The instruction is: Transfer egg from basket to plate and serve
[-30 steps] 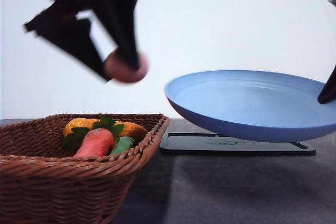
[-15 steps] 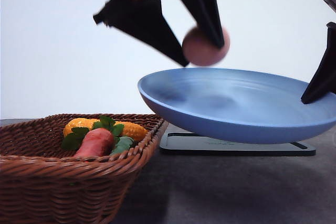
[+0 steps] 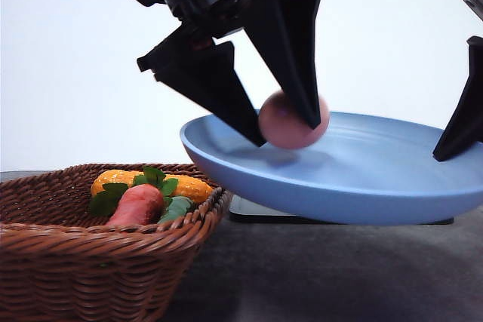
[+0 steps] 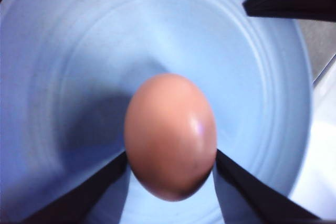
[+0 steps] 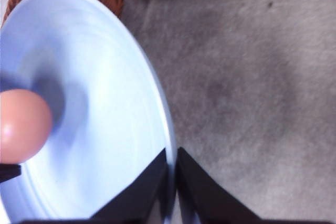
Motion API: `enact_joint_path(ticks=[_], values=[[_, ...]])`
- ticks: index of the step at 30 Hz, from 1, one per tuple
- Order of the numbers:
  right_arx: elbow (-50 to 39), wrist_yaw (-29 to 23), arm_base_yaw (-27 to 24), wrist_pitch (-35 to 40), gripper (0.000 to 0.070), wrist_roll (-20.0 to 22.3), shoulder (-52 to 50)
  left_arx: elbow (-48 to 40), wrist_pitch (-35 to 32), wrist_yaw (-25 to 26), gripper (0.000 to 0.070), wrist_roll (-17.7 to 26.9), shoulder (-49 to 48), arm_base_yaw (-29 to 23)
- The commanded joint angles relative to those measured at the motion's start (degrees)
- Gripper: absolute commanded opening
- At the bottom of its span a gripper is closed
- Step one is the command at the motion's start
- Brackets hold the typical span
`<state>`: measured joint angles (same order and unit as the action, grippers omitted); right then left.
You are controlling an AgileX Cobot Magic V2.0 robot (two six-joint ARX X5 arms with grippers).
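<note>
Front view showed my left tool [image 3: 285,132] pinching the egg [image 3: 290,121] across its middle, low over the near side of the plate [image 3: 377,186]; I could not tell whether it touched the blue surface. My right tool [image 5: 172,167] was pressed together on the plate's rim, holding it clear of the tabletop [image 3: 339,277] beside the basket [image 3: 90,262]. I judged the egg light, smooth, slippery and fragile, so a gentle grip at its widest girth suited it, and it would roll once freed.
</note>
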<state>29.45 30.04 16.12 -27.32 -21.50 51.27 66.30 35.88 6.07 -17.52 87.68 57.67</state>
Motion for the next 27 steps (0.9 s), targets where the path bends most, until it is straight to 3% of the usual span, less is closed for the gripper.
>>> enact_joint_path(ticks=[1, 5, 17, 27], values=[[0.8, 0.6, 0.5, -0.1, 0.0000, -0.8, 0.4, 0.9, 0.4, -0.1, 0.0364, 0.4, 1.3, 0.8], [0.8, 0.6, 1.1, -0.8, 0.0000, -0.8, 0.4, 0.9, 0.7, -0.1, 0.0399, 0.4, 1.3, 1.1], [0.8, 4.6, 1.3, -7.9, 0.0000, -1.5, 0.4, 0.9, 0.2, -0.8, 0.0399, 0.4, -4.9, 1.2], [3.9, 3.9, -3.2, -8.3, 0.0000, 0.4, 2.9, 0.9, 1.6, -9.3, 0.0396, 0.4, -20.7, 1.2]])
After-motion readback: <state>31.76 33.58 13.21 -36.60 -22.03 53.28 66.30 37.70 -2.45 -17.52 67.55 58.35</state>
